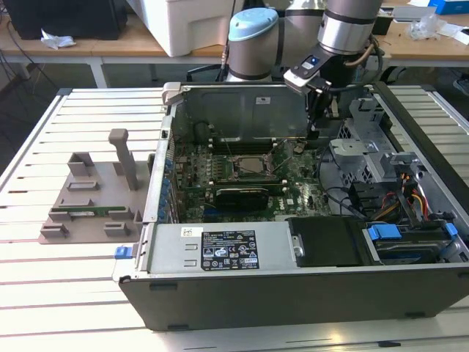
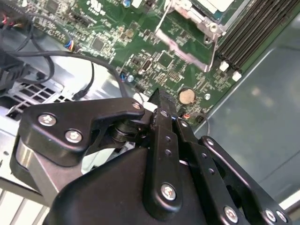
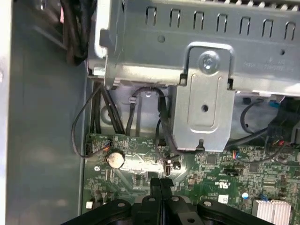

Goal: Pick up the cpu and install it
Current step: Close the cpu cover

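A slatted metal table (image 1: pixel 73 293) fills the foreground in the exterior view. Its pale ribs catch bright, even light, with glare strongest along the near slats. Behind it runs a wooden bench (image 1: pixel 117 45) on white legs (image 1: pixel 97 73), carrying a black box (image 1: pixel 66 18), a crumpled white wrapper (image 1: pixel 55 39) and a large white bin (image 1: pixel 194 26). Beneath the bench the floor (image 1: pixel 26 88) lies dark. At the exterior view's right, a second wooden top (image 1: pixel 447 45) holds crumpled clear plastic (image 1: pixel 425 26) and a blue box (image 1: pixel 448 6).
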You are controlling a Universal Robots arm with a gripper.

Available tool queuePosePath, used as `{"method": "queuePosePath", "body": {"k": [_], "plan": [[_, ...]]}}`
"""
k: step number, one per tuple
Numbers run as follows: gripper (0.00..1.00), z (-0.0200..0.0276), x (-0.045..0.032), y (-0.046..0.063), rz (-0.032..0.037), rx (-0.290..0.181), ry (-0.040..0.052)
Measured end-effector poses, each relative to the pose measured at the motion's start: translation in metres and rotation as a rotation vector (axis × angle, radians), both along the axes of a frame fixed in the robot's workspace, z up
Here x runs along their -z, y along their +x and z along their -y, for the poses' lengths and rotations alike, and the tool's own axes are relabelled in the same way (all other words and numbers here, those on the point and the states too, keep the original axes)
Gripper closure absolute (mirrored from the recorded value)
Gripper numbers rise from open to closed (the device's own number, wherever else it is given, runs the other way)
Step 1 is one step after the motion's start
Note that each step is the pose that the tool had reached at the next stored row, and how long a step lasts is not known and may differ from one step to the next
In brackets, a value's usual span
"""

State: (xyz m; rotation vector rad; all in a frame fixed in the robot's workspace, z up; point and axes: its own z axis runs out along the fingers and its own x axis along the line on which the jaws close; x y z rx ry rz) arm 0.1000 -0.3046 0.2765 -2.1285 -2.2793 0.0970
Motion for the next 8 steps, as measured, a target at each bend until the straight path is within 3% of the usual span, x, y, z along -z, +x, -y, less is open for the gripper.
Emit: {"method": "queuePosePath", "body": {"k": [3, 8], "plan": [[0.89, 0.0007, 0.0029, -0.001, 0.0000, 0.000, 0.0139], [0.89, 0.0010, 0.0155, -0.007, 0.0000, 0.000, 0.0140]]}}
